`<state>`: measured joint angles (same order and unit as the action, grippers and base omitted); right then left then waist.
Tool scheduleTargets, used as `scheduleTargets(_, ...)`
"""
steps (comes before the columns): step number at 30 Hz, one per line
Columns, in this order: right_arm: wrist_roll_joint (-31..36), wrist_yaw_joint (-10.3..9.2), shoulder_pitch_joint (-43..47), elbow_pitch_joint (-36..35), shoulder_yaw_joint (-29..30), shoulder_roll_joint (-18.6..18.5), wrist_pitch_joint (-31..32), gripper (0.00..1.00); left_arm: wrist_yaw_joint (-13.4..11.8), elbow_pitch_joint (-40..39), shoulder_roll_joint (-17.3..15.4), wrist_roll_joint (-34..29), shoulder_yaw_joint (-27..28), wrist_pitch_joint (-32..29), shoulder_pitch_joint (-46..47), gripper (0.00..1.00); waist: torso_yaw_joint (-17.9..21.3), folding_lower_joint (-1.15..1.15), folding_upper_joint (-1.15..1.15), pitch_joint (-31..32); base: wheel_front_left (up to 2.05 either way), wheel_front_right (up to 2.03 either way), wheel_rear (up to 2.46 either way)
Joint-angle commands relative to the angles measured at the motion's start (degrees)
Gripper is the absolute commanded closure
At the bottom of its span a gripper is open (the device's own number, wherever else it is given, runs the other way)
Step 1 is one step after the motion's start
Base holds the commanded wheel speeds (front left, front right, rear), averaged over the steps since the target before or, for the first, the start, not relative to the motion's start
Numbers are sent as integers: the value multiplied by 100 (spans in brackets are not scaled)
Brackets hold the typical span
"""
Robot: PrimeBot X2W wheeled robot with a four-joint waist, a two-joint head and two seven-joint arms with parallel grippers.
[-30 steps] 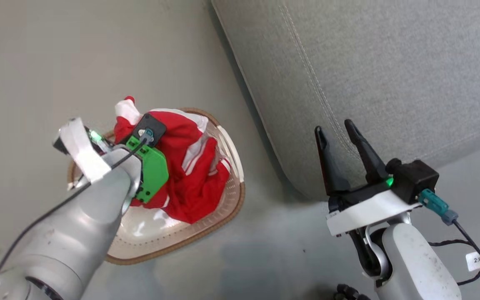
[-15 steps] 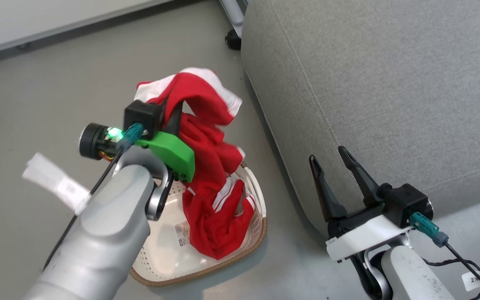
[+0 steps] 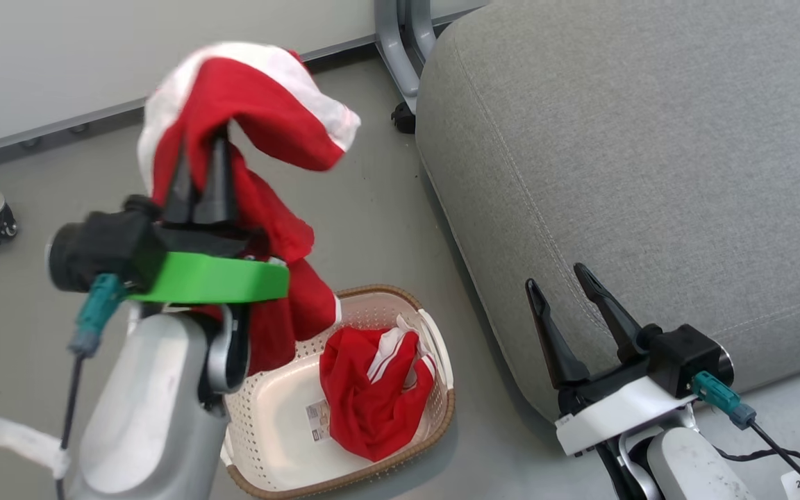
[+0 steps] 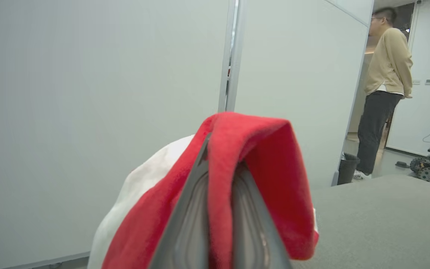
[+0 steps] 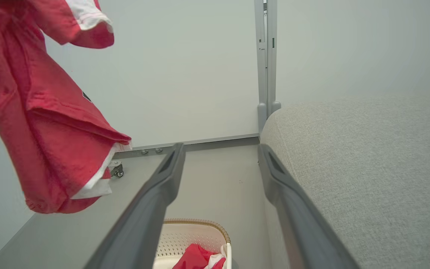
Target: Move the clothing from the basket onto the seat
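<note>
Grey floor (image 3: 386, 208) is seen beneath the basket (image 3: 380, 289), the seat (image 3: 636, 160) to its right; one garment (image 3: 233, 90) is pinched by the closed jaws of the left gripper (image 3: 198, 149), raised above the basket; the other garment (image 3: 372, 396) lies inside; the right gripper (image 3: 556, 278) is held open, empty; next, a rightward carry over the seat seems called for.

red garment (image 3: 233, 90): risen higher | now hangs clear above basket (image 3: 451, 406)
</note>
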<state>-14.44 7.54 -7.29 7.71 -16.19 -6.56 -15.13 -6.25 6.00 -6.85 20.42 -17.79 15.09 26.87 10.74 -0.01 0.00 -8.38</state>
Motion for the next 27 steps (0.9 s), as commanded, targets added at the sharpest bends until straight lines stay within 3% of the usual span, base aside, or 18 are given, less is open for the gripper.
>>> scheduleTargets(1, 22, -10, 31, -28, 1, -10, -4, 0, 92, -196, 63, -114, 200, 7, -153, 100, -20, 1, 0, 24, 0, 0, 0)
scheduleTargets(6, 43, -10, 108, -43, 21, 28, -4, 0, 507, -749, 267, -360, 636, 7, -355, 100, -64, 1, 0, 56, 0, 0, 0)
scheduleTargets(12, -13, -10, 59, -181, 254, 73, -4, 0, 840, -1073, 386, -221, 609, 6, -426, 100, -165, 1, 0, -44, 0, 0, 0)
scheduleTargets(23, 3, -10, 113, -244, 282, 12, -4, 0, 601, -1270, 387, 270, -233, 6, -374, 100, -189, 1, 0, 14, 0, 0, 0)
scheduleTargets(27, -3, -10, 144, -240, 281, 27, -4, 0, 626, -1141, 388, 312, -458, 6, -363, 100, -177, 1, 0, 84, 0, 0, 0)
